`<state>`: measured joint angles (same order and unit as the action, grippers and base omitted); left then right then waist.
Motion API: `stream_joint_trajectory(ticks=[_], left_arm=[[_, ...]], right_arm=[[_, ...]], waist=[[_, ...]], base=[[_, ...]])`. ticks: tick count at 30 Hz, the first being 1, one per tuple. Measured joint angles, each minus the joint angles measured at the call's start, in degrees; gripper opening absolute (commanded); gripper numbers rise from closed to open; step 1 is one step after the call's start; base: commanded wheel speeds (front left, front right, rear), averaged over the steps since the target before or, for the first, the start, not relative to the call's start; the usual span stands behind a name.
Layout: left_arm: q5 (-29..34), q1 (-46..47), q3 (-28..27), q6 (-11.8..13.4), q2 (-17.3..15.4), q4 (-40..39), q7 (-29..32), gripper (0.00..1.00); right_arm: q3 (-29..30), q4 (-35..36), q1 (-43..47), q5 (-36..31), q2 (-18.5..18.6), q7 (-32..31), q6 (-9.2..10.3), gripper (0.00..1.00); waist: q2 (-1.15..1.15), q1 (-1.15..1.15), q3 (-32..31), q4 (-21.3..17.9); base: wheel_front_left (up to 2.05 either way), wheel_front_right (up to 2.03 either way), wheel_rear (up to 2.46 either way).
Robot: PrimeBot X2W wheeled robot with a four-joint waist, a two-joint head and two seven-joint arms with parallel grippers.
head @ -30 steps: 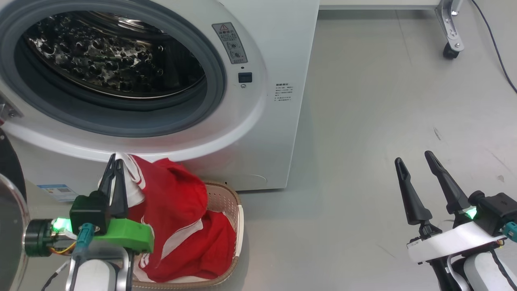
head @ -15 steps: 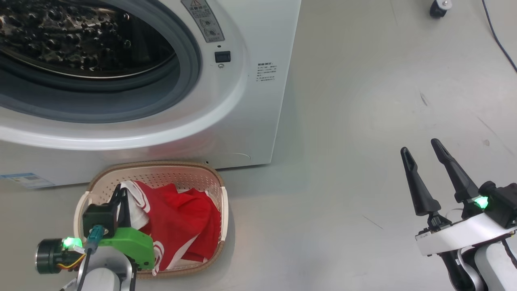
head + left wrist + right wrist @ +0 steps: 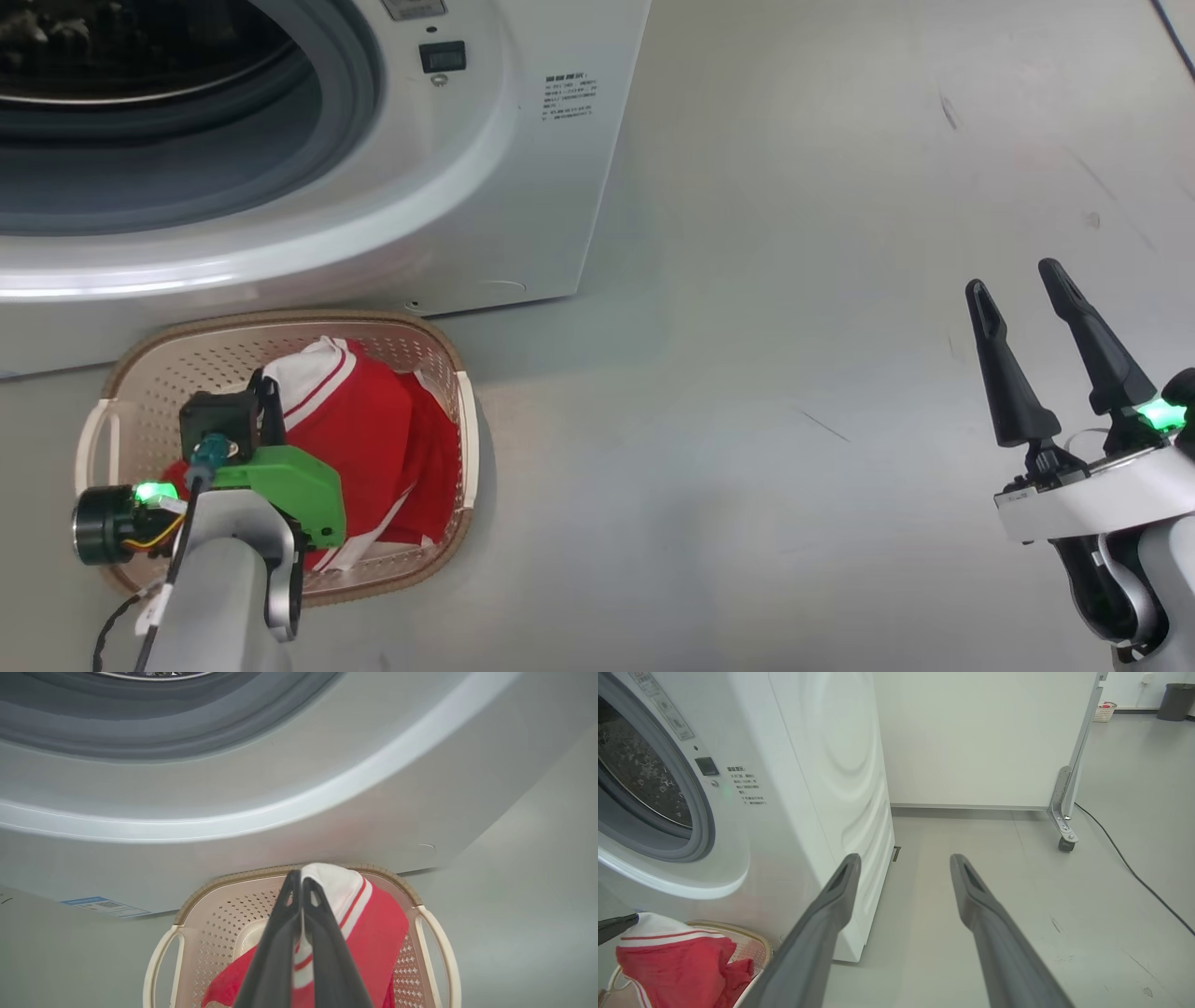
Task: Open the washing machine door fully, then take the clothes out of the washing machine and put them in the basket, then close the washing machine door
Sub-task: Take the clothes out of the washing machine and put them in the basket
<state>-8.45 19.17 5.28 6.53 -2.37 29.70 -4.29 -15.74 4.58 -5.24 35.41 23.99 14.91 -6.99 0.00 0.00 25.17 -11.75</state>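
The bright red, white-trimmed fabric clothes (image 3: 369, 439) are pinched by the closed jaws of the left gripper (image 3: 301, 882) inside the cream perforated plastic basket (image 3: 168, 373), set before the white boxy washing machine (image 3: 523, 187); the right gripper (image 3: 1013, 275) is held with jaws spread, empty.

Red clothes (image 3: 373, 439) – white stripes, cream basket (image 3: 168, 364) – brown rim
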Motion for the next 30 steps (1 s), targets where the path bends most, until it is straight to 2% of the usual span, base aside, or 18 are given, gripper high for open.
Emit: stream_joint_trajectory(ticks=[10, 18, 19, 20, 21, 30], left_arm=[[-0.01, 3.54, -8.87, 0.25, 0.30, 9.88, 0.54, 0.00], [-1.16, 7.40, -10.39, 0.26, 0.43, 15.06, -0.77, 0.00], [-1.26, 7.88, -10.39, 0.26, 0.43, 15.81, -1.03, 0.22], [-1.67, 8.15, -10.40, 0.26, 0.43, 16.31, -1.47, 0.48], [-2.11, 8.42, -10.39, 0.26, 0.44, 16.78, -2.00, 1.00], [-4.69, 9.96, -9.32, 0.26, 0.48, 22.23, -6.04, 1.00]], right_arm=[[0.01, 0.52, -2.80, 0.89, 0.35, 0.00, 0.00, 1.00], [0.88, 0.52, -3.92, 1.37, 0.60, 0.00, 0.00, 1.00], [0.88, 0.52, -4.13, 1.38, 0.58, 0.00, 0.00, 1.00], [0.87, 0.52, -4.21, 1.38, 0.57, 0.01, 0.00, 1.00], [0.87, 0.51, -4.22, 1.38, 0.57, 0.01, 0.00, 1.00], [0.34, 0.22, -5.31, 1.38, -0.22, 0.00, 0.00, 1.00]], waist=[[0.00, 0.00, 5.82, -2.24], [0.00, 0.00, 8.63, -3.37], [0.00, 0.00, 8.83, -3.42], [0.00, 0.00, 8.95, -3.44], [0.00, 0.00, 9.02, -3.42], [0.00, 0.00, 7.54, -2.47]], base=[[0.00, 0.00, 0.00], [0.00, 0.00, 0.00], [0.00, 0.00, 0.00], [0.00, 0.00, 0.00], [0.00, 0.00, 0.00], [0.00, 0.00, 0.00]])
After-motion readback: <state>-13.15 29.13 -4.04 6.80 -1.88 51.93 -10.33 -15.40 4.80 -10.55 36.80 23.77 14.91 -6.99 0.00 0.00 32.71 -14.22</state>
